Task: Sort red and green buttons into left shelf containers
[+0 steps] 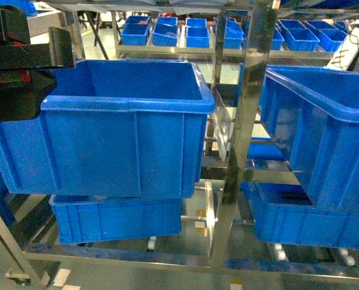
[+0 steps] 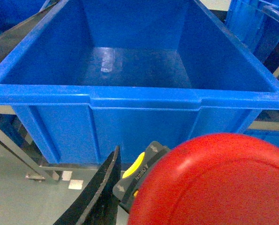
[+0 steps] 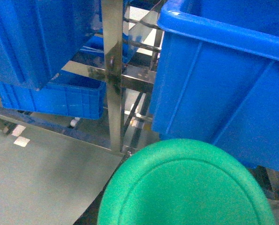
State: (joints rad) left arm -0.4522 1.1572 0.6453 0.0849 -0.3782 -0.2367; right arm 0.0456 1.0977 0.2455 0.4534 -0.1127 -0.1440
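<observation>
Bin (image 1: pixel 125 145) left; bin (image 1: pixel 324 133) right

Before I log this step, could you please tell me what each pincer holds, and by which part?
Left: red mushroom-cap button. Right: green mushroom-cap button. Each cap fills its wrist view, hiding the grip point.

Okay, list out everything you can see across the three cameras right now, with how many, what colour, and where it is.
Large bin: one, bright blue, upper left shelf, nothing seen inside.
Lower bin: one, blue, beneath the large bin.
Right bins: at least two, blue, stacked on the right shelf.
Small trays: several, blue, on the far rack.
Shelf frame: one, silver metal, between the left and right bins.
Red button: one, red cap, close before the left wrist camera, in front of the large bin.
Green button: one, green cap, close before the right wrist camera, below the right bins.
Left gripper: one, black, at the large bin's left rim; it appears to hold the red button.
Right gripper: fingers partly in view.
</observation>
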